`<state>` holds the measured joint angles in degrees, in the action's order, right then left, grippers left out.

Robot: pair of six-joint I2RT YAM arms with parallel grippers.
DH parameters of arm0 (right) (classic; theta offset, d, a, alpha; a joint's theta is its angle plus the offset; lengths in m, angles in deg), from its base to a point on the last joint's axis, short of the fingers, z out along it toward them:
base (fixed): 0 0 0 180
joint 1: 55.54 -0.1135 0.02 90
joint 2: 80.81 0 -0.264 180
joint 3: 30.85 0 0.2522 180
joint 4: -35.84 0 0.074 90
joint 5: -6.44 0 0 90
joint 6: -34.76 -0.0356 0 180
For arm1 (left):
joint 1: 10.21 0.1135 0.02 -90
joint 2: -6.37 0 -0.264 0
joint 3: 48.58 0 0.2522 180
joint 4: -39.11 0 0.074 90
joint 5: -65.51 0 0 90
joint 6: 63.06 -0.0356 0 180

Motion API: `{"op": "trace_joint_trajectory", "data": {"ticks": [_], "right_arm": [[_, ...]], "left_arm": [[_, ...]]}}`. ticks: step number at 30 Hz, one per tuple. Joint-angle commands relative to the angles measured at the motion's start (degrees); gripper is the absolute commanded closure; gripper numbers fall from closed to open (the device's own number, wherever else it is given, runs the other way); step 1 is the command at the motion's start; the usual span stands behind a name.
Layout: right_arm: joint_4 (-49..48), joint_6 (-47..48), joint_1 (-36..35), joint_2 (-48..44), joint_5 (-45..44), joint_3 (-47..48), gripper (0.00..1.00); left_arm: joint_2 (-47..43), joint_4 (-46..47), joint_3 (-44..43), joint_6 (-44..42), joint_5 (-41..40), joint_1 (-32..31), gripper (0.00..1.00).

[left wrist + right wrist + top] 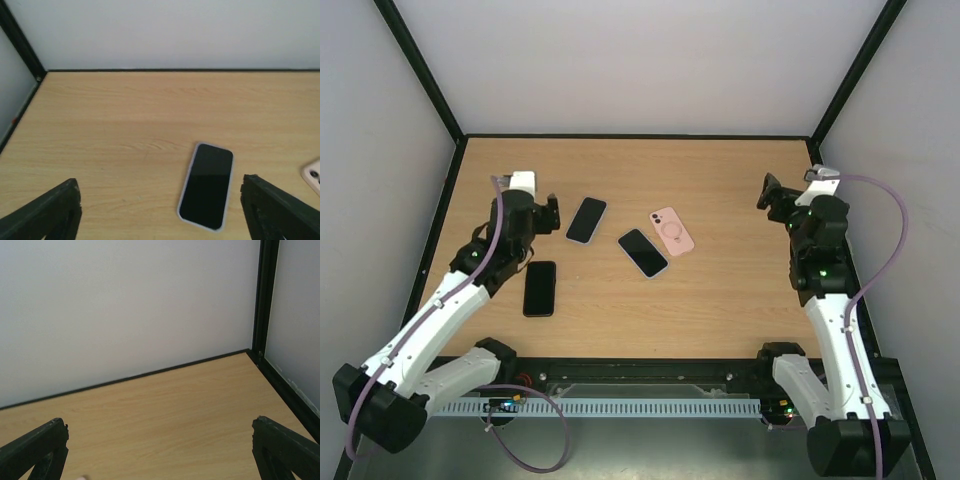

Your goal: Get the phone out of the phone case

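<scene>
phone [206, 186] with pale rim shows from left wrist, not right.

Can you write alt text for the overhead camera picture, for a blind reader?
A pink phone case, back up, lies beside three dark-screened phones on a wooden table. The robot's left gripper and right gripper hover at either side, holding nothing.

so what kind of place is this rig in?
Probably a lab test cell: wooden table boxed in by plain white walls with black framing, a pink phone case and dark phones laid out.
</scene>
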<state>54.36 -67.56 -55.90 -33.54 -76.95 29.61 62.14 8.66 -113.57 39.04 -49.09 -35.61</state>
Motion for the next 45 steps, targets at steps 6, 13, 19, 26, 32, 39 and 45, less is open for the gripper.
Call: {"op": "trace_joint_trajectory", "data": {"ticks": [6, 13, 19, 26, 32, 39, 45], "right_arm": [[3.8, 6.0, 1.1, 0.3, 5.0, -5.0, 0.03], [5.6, 8.8, 1.4, 2.9, 7.6, -6.4, 0.02], [6.5, 10.5, 1.6, 2.9, 8.1, -7.4, 0.03], [7.1, 11.7, 1.7, 2.7, 8.7, -8.0, 0.03], [7.2, 12.1, 1.8, 2.8, 8.7, -8.5, 0.02], [7.0, 12.5, 1.9, 3.4, 8.2, -9.1, 0.03], [7.0, 12.6, 1.9, 3.4, 8.4, -9.1, 0.02]], "left_arm": [[2.1, -0.5, 4.1, 7.4, 10.2, -11.7, 0.25], [14.4, -5.8, 0.3, 13.1, 15.6, -19.8, 0.11], [30.5, -10.6, -7.6, 14.7, 20.9, -22.0, 0.06], [45.7, -11.4, -20.2, 15.8, 21.0, -22.1, 0.06], [56.3, -10.1, -31.5, 16.4, 22.3, -19.3, 0.07], [64.6, -10.5, -41.7, 15.7, 24.2, -16.4, 0.07], [70.4, -12.2, -49.2, 17.6, 24.7, -16.3, 0.03]]}}
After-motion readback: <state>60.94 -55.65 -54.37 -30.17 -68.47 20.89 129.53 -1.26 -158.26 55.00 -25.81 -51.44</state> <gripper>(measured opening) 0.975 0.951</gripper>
